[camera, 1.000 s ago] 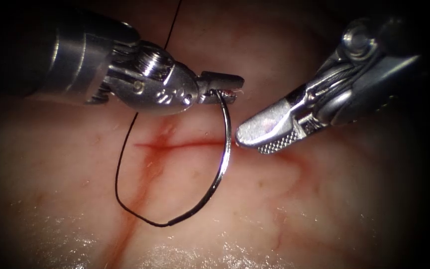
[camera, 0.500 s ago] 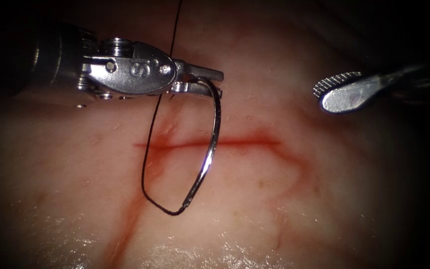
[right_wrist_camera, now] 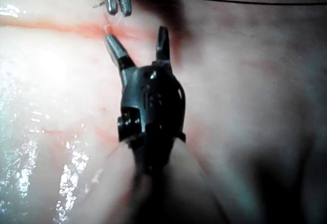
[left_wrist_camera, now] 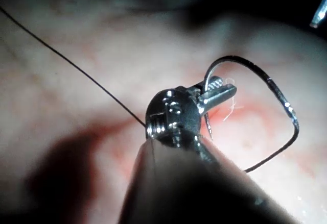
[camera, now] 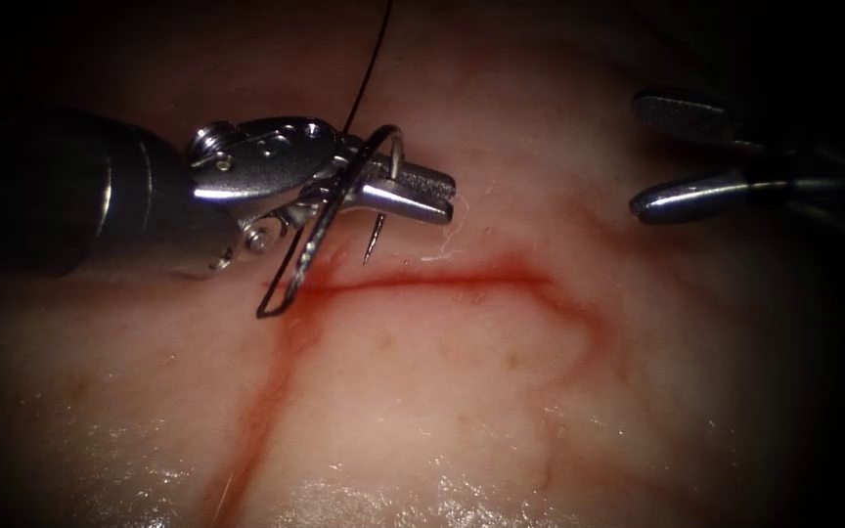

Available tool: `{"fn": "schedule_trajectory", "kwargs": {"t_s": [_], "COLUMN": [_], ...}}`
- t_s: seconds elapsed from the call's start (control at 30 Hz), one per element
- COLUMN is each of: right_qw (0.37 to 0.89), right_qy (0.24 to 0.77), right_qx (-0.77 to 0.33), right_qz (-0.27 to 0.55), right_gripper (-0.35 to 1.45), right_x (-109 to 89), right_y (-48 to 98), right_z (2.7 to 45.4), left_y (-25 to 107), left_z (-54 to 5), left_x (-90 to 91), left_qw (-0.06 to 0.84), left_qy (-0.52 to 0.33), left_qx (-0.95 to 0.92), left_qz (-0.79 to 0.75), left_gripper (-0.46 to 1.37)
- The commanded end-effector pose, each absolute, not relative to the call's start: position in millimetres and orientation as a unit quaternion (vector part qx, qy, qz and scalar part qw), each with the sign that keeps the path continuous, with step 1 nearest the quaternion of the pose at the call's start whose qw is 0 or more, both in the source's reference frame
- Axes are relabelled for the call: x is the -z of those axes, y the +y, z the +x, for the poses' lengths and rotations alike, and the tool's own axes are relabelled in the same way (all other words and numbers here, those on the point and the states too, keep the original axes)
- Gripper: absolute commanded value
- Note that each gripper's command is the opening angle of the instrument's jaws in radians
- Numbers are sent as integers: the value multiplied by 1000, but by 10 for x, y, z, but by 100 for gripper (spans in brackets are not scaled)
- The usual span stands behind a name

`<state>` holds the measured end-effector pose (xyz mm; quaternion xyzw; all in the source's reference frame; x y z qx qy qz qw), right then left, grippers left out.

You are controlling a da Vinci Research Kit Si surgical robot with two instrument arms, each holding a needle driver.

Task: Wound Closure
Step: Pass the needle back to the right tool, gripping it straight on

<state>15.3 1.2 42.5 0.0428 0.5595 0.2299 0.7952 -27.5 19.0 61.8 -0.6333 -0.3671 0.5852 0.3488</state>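
Curved needle above cut

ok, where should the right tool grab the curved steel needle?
Probably on the arc of the curved steel needle that rises above the left tool's shut jaws, which clamp it near the point. That stretch stands clear of the pale tissue and faces the open right tool. So come from the picture's right, jaws across the wire.

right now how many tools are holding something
1. The left tool is shut on the needle near its tip, above the cut, needle clear of the tissue. The right tool, at the right, is open and holds nothing.
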Motion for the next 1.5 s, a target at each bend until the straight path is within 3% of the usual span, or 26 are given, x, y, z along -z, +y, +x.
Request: {"fn": "schedule_trajectory", "kwargs": {"t_s": [0.03,0.3,0.53,0.8,1.5], "right_qw": [802,836,837,844,832], "right_qy": [555,512,506,489,473], "right_qx": [-220,-189,-196,-217,-288], "right_qz": [30,-60,-71,-36,21], "right_gripper": [134,128,123,104,103], "right_x": [-426,-427,-420,-403,-412], "right_y": [14,-2,-7,0,7], "right_z": [154,188,220,231,233], "left_y": [190,184,171,159,150], "left_z": [-276,-284,-293,-300,-303], "left_x": [-616,-612,-607,-617,-626], "left_qw": [352,423,460,480,492], "left_qy": [-382,-460,-501,-520,-523], "left_qx": [-571,-479,-441,-424,-418], "left_qz": [-636,-617,-586,-566,-557], "left_gripper": [-35,-35,-35,-35,-35]}}
